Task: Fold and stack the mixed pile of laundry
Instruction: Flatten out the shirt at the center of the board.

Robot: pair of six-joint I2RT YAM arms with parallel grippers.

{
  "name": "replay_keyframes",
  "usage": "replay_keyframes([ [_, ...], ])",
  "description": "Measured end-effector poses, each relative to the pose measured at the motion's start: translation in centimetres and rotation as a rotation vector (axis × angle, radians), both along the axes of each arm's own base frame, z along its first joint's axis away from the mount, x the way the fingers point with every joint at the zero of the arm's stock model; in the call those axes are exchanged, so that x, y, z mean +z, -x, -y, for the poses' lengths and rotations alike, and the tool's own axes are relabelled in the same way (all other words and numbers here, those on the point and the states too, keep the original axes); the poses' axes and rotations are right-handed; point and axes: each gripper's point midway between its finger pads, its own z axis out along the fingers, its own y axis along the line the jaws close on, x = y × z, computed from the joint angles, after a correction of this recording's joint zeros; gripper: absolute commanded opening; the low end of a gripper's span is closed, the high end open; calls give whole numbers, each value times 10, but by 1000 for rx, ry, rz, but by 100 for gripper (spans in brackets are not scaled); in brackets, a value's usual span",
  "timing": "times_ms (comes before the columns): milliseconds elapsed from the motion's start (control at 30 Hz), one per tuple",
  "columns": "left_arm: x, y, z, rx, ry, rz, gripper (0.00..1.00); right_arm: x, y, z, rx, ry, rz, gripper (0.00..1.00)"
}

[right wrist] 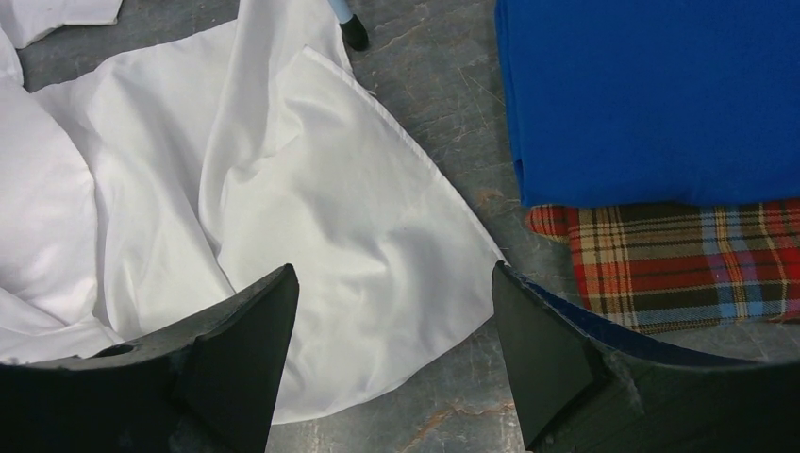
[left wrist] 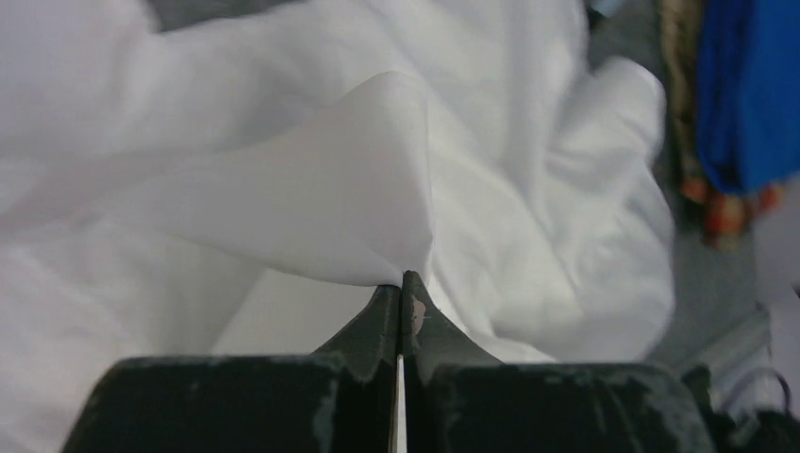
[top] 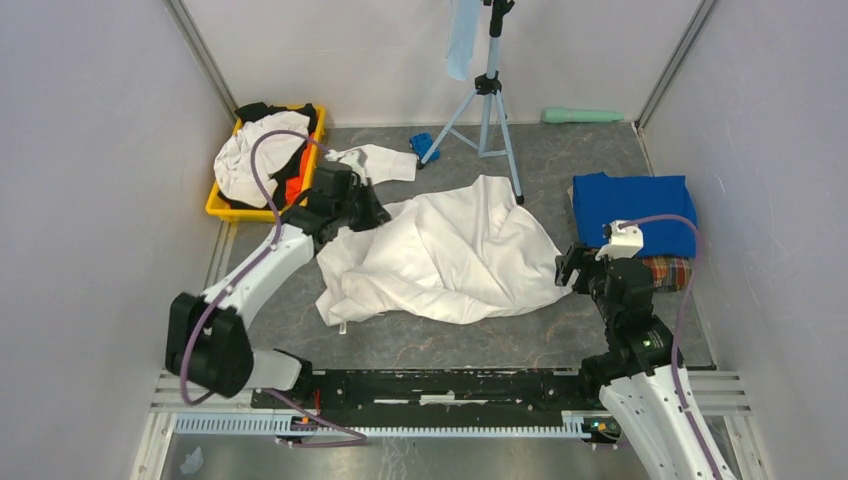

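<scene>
A large white shirt [top: 450, 250] lies crumpled and spread on the grey table's middle. My left gripper [top: 370, 215] is at its left edge, shut on a raised fold of the white shirt [left wrist: 311, 189], with the fingertips pinched together [left wrist: 403, 278]. My right gripper [right wrist: 391, 269] hovers open over the shirt's right corner [right wrist: 311, 208], with nothing between its fingers. A folded royal-blue T-shirt [top: 632, 210] lies on a red-green plaid cloth [top: 668, 270] at the right. More of the pile, white, black and orange pieces [top: 255, 150], fills a yellow basket [top: 225, 208] at the back left.
A tripod [top: 488, 110] stands at the back centre, one foot [right wrist: 354, 33] beside the white shirt. A pale-blue cloth [top: 462, 40] hangs from it. A small bright-blue object [top: 422, 143], the end of the white shirt's sleeve and a green cylinder [top: 582, 115] lie near the back wall.
</scene>
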Motion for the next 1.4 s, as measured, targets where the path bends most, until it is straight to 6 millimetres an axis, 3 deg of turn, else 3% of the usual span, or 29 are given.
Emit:
replay_keyframes([
  [100,47,54,56,-245,65,75,2,4,-2,0,-3,0,2,81],
  [200,83,130,97,-514,155,118,2,20,-6,1,-13,-6,39,81],
  [267,98,190,112,-707,214,138,2,32,-9,3,-29,-16,77,81],
  [333,101,237,117,-856,261,133,2,42,-12,3,-44,-32,112,81],
  [400,89,282,116,-992,288,84,4,48,-15,3,-56,-54,136,81],
  [500,61,308,110,-1059,272,2,6,54,-22,1,-63,-87,161,80],
  [533,53,309,110,-1055,259,-15,12,55,-25,-1,-65,-97,164,80],
  [567,40,306,110,-1031,231,-42,31,55,-29,-3,-65,-108,164,80],
  [600,32,302,110,-1009,211,-53,57,54,-32,-4,-65,-114,160,80],
  [633,25,296,111,-978,191,-55,72,51,-37,-7,-60,-122,150,80],
  [767,13,263,121,-843,104,-51,89,28,-58,-23,-16,-131,62,81],
  [867,11,228,128,-724,8,-23,91,3,-76,-41,54,-114,-65,82],
  [933,13,205,122,-634,-41,5,87,-6,-88,-58,115,-97,-123,82],
  [1000,18,175,105,-512,-79,29,82,-11,-97,-76,177,-74,-155,82],
  [1100,14,116,59,-259,-137,35,77,-16,-111,-107,266,-37,-184,82],
  [1233,-22,67,-3,-4,-258,-51,73,-41,-127,-131,322,-12,-231,82],
  [1400,-86,50,-43,119,-398,-203,71,-97,-133,-123,282,57,-350,82],
])
